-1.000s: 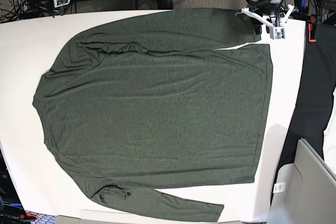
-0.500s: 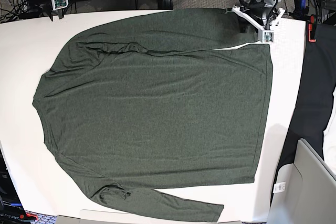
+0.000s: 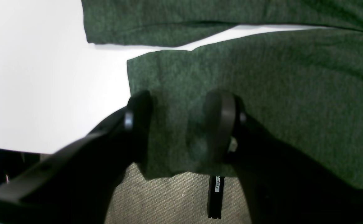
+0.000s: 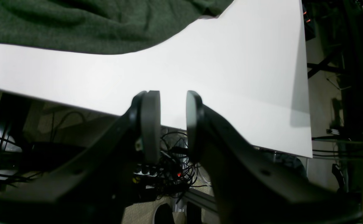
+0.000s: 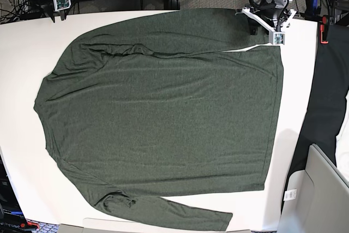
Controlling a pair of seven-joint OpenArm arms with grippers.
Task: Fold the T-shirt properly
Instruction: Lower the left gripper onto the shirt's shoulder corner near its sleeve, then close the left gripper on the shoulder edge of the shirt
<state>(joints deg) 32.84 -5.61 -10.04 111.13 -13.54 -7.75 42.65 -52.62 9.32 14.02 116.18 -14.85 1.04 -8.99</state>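
Left arm: at the far right corner in the base view.
Left claw (image 3: 181,124): jaws part open, nothing gripped.
Right arm: at the far left corner in the base view.
Right claw (image 4: 172,124): jaws narrowly parted, empty.

White table (image 5: 22,69) — cables (image 4: 169,168) and speckled carpet (image 3: 169,199) beyond.

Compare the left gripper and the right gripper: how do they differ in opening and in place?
The left gripper has its jaws part open; the right gripper shows only a narrow gap. The left one is over the T-shirt, near its sleeve end; the right one is off the shirt, by the white table edge. Both hold nothing.
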